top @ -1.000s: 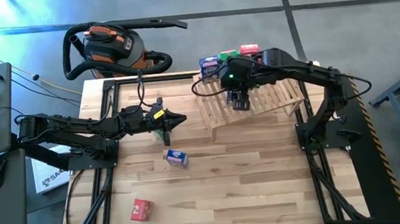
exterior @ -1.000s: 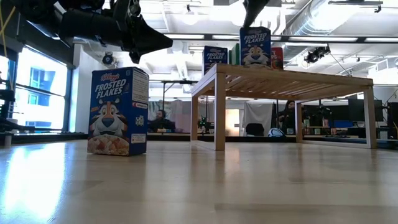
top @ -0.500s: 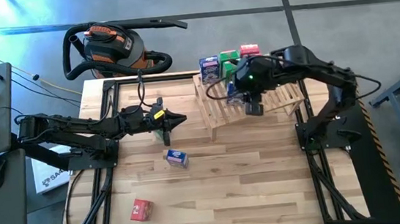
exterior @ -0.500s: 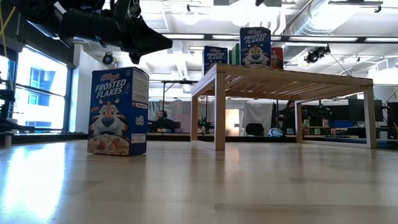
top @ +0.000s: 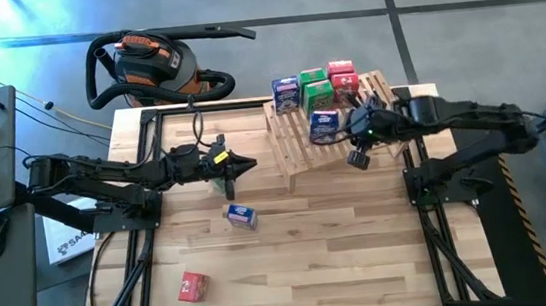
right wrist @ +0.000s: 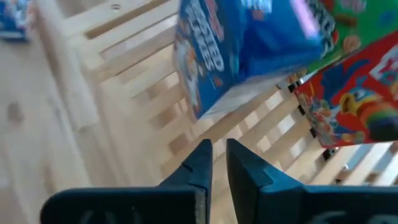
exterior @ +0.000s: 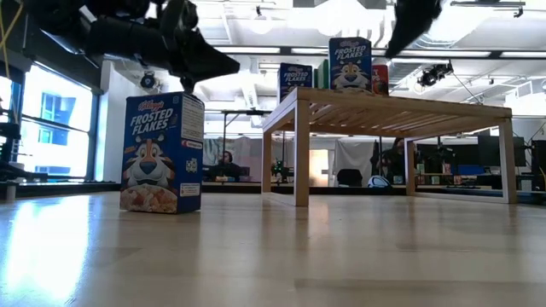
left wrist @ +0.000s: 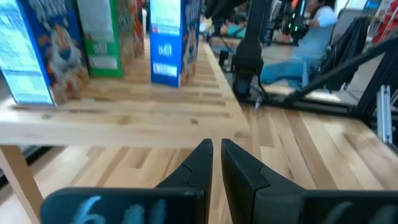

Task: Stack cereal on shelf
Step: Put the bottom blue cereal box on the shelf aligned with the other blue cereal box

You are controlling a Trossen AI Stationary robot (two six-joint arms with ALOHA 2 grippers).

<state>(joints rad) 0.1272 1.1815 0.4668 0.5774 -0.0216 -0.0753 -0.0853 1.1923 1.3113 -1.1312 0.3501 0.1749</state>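
Six cereal boxes now stand on the shelf (top: 298,156): two blue, two green, two red. The newest, a blue box (top: 324,124), sits alone in front of the back row, since the right gripper (top: 358,153) has let go and pulled back over the shelf's near edge, fingers nearly pressed together and empty. Three boxes remain on the table (top: 314,270): a blue one, a red one and a green one (top: 192,286). The left gripper (top: 239,164), also nearly closed and empty, hovers beyond the blue one.
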